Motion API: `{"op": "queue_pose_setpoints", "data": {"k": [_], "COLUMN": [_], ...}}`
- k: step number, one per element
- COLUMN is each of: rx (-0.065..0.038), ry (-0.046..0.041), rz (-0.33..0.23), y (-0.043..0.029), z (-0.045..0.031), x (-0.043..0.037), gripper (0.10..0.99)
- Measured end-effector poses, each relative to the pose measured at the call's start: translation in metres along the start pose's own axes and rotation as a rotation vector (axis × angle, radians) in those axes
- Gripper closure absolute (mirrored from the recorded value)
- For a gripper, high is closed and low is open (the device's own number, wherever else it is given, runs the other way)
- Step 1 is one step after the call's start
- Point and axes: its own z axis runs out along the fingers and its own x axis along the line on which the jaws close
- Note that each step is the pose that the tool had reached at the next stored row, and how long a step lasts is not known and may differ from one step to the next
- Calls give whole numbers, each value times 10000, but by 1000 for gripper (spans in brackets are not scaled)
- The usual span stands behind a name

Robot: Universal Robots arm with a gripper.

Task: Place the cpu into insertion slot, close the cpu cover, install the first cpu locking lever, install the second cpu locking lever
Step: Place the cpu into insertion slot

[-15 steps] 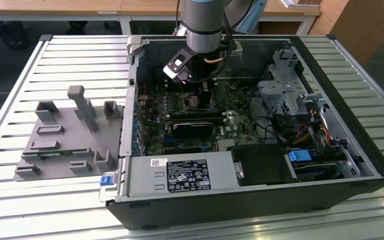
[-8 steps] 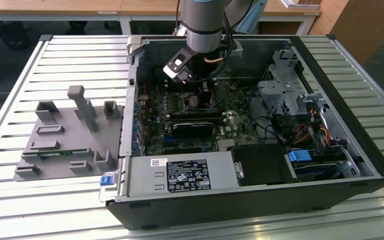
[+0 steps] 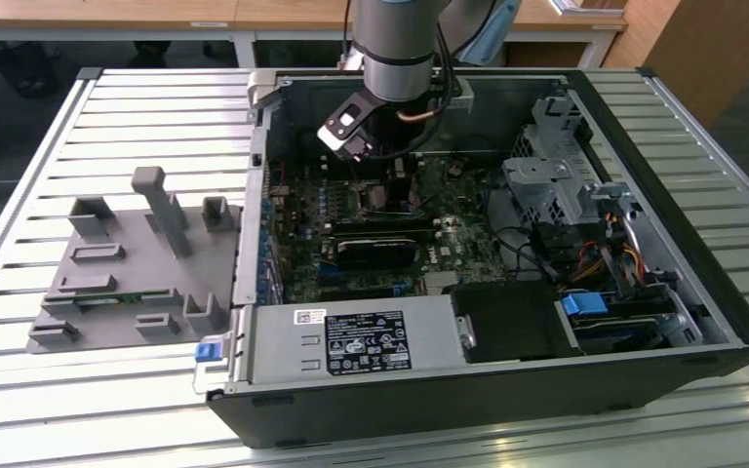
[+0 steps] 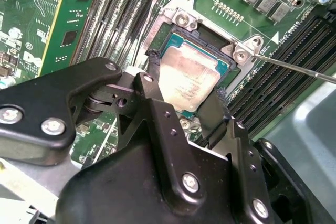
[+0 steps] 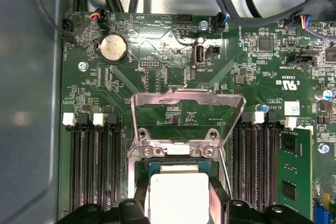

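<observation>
Two jaws of gripper point(image 4: 185, 85) clamping cpu point(image 4: 191, 69) between them; insertion slot point(image 4: 210, 38) lying just beneath; likely needing level, square lowering.

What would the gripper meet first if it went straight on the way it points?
The insertion slot: the gripper points at it with the cpu between its fingers, so the cpu would likely land there first. The cpu cover stands open, out of that line. The remaining gap is hard to judge.
</observation>
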Motion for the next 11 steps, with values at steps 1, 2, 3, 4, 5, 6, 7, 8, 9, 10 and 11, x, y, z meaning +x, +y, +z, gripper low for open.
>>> {"op": "queue_pose_setpoints", "data": {"k": [1,2,3,4,5,6,7,8,9,10,11], "rx": [0,1,0,-2,-1,-1,-1,0,1,1,2], "ry": [-1,0,2,2,2,2,3,4,4,5,6], "rz": [0,1,1,-2,-5,-8,-10,-11,-12,-12,-12], "y": [0,0,0,0,0,0,0,0,-1,-1,-1], "z": [0,1,3,5,7,10,12,15,17,20,23], "x": [0,0,0,0,0,0,0,0,0,0,0], "gripper": [553,553,553,553,553,553,553,553,553,553,553]}}
